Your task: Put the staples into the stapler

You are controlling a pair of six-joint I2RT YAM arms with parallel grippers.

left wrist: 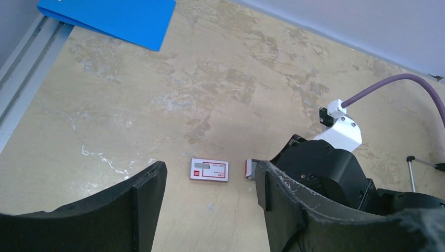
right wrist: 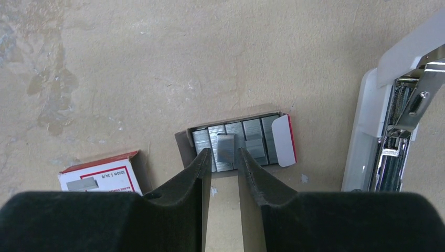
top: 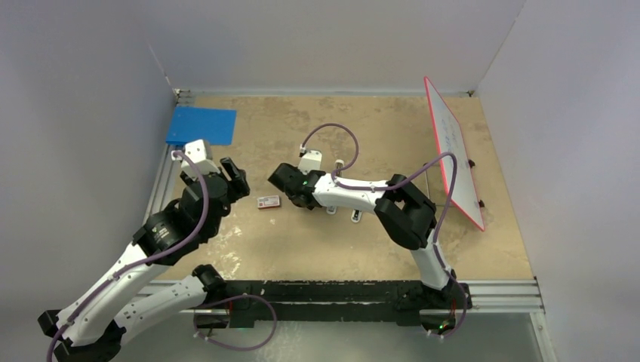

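The staples [right wrist: 225,148] are a short grey block lying on top of several grey strips in an open cardboard tray [right wrist: 286,144]. My right gripper [right wrist: 225,153] is low over the tray, jaws narrowly apart with a fingertip on each side of the block, not clearly touching it. The white stapler [right wrist: 362,136] lies opened just right of the tray, its metal channel exposed. In the top view it is hidden under the right arm, and the right gripper [top: 285,185] sits at table centre. My left gripper [left wrist: 210,182] is wide open and empty, hovering near the red-and-white box [left wrist: 209,170].
The red-and-white box sleeve [top: 269,201] lies left of the tray, also in the right wrist view [right wrist: 99,176]. A blue folder [top: 201,125] lies at the back left. A red-edged whiteboard [top: 453,151] leans at the right. Walls enclose the tan tabletop.
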